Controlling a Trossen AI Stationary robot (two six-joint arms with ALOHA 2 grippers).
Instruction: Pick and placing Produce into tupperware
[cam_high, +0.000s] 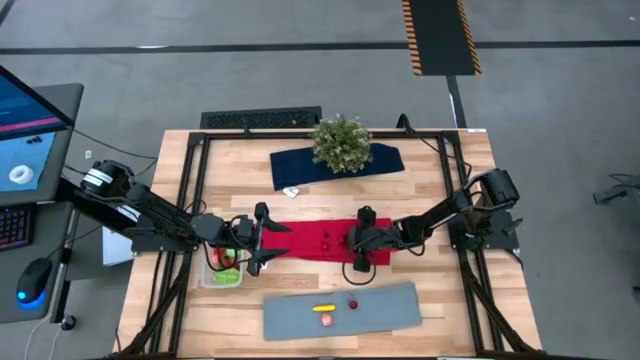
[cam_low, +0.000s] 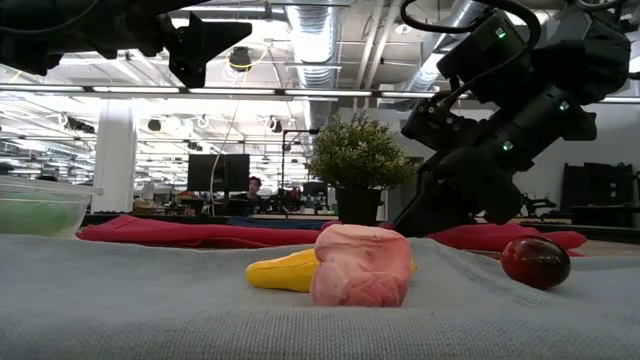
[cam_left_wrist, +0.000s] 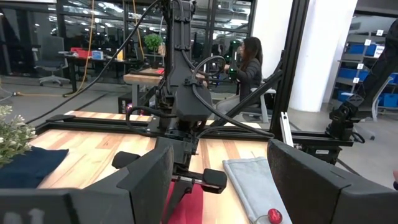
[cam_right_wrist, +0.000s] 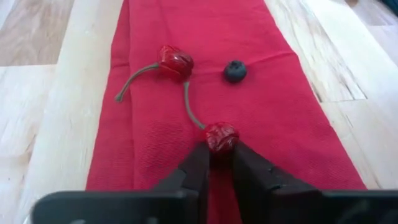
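Two red cherries with stems (cam_right_wrist: 175, 61) and a dark berry (cam_right_wrist: 235, 70) lie on a red cloth (cam_high: 310, 240) at mid-table. My right gripper (cam_right_wrist: 221, 149) (cam_high: 352, 248) is low over that cloth, shut on the nearer cherry. The clear tupperware (cam_high: 222, 268) (cam_low: 40, 205) stands on the table at the cloth's left end, with green and red pieces inside. My left gripper (cam_high: 258, 240) (cam_left_wrist: 217, 186) hangs open just right of the tupperware, touching nothing. A yellow piece (cam_low: 285, 272), a pink piece (cam_low: 360, 265) and a red round piece (cam_low: 535, 262) rest on the grey mat (cam_high: 340, 310). My right gripper pinches the nearer cherry (cam_right_wrist: 221, 137) between its two fingertips (cam_right_wrist: 198, 158), only at their free ends. The fingers slant down from the table's right side. The cherry still sits on the red cloth, and its stem (cam_right_wrist: 191, 107) runs along the cloth to the other cherry.
A bushy potted plant (cam_high: 341, 143) stands on a dark blue cloth (cam_high: 300, 165) near the far edge. A black frame (cam_high: 190, 190) runs round the table. Bare wood lies between the red cloth and the grey mat. A person (cam_left_wrist: 249, 59) sits in the room beyond.
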